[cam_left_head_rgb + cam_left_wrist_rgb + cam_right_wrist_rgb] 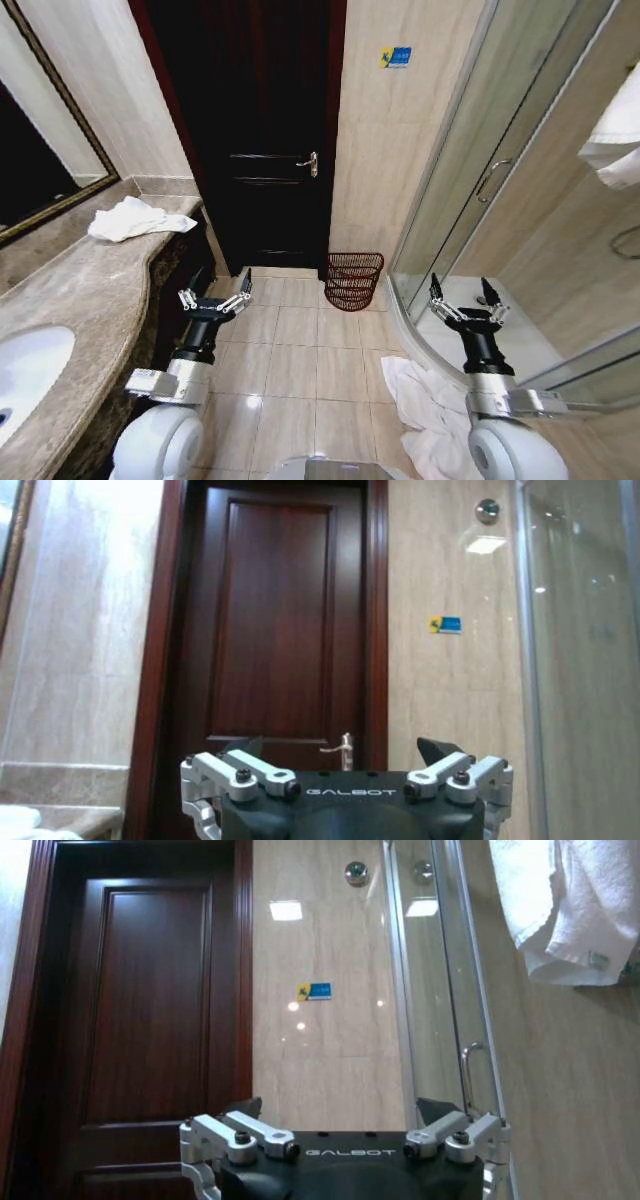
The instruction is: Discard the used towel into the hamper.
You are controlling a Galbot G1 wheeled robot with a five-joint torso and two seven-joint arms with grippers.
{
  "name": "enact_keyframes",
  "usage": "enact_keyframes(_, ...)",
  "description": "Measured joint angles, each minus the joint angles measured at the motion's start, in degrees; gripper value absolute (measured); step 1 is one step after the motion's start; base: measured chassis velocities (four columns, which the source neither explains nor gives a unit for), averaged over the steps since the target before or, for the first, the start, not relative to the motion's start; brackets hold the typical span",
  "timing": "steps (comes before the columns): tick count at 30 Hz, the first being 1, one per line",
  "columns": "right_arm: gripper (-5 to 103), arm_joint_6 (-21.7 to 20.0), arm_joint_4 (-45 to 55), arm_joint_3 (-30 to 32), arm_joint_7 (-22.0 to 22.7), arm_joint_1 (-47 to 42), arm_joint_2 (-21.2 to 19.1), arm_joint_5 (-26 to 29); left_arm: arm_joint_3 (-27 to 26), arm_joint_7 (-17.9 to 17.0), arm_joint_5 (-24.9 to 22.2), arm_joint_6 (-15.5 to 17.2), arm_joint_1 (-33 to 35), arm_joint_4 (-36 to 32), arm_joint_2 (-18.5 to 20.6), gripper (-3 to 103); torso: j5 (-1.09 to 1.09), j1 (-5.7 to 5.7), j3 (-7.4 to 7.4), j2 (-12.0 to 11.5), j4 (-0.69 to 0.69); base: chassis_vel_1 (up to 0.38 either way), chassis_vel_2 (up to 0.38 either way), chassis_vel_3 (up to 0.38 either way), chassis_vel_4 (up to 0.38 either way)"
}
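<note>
Both arms are just held out in front, nothing in them: left gripper point(216, 293) by the counter point(95, 290) edge with fingers spread apart, right gripper point(467, 300) near the shower glass point(470, 170), fingers apart too. The hamper point(354, 280) sits on the floor against the wall beside the dark door point(250, 130). 1 white towel point(135, 218) lies on the counter, another towel on the floor point(425, 400) by the right arm
</note>
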Motion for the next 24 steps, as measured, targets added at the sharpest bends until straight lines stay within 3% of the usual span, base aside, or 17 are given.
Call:
enact_keyframes(9,100,-0.14,0.35,0.08,0.02,-0.23,0.35,-0.02,1.32,-1.10,0.31,0.18,0.18,-0.70,-2.27,100,0.01,0.00,0.00,0.00,0.00,0.000,0.000,0.000,0.000)
enact_keyframes(24,100,0.03,0.90,0.05,-0.12,-0.97,0.92,-0.16,2.14,-1.71,-0.16,0.18,-0.43,-0.22,-2.15,100,0.00,0.00,0.00,0.00,0.00,0.000,0.000,0.000,0.000)
